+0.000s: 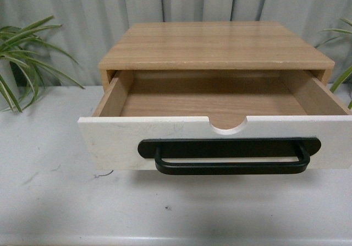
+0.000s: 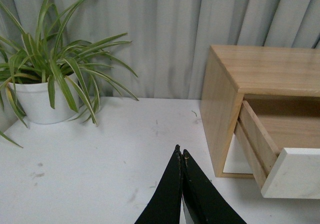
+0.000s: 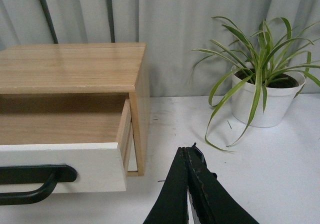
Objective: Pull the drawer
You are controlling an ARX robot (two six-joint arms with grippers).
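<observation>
A: Drawer status?
B: The drawer [image 1: 165,138] is pulled well out of the wooden cabinet [image 1: 217,45]; white front faces the front camera; black bar handle [image 1: 230,155] runs across the lower middle of the front; half-round notch [image 1: 228,125] in the top edge just above the handle; light wood inside, nothing visible in it.

A: Where does it sit?
B: On the white counter [image 1: 49,196], roughly centre of the front view; cabinet behind it against a grey pleated curtain [image 1: 82,15].

A: Left claw?
B: Left claw [image 2: 180,155] shows in its wrist view only; black fingers pressed tip to tip, closed on nothing; it hangs over bare counter, apart from the cabinet's side, not touching the drawer.

A: Right claw?
B: Right claw [image 3: 189,151] same story; fingers together, empty; over the counter beside the drawer's end, apart from it; handle end seen in that view, well clear of the claw.

A: Neither in the front view?
B: No arm shows there.

A: Anything else?
B: Potted spider plant in a white pot [image 2: 40,101] on the counter to the robot's left of the cabinet; another plant in a white pot [image 3: 262,101] to the right; front view catches only their leaves at both edges; a few dark scuffs on the counter.
</observation>
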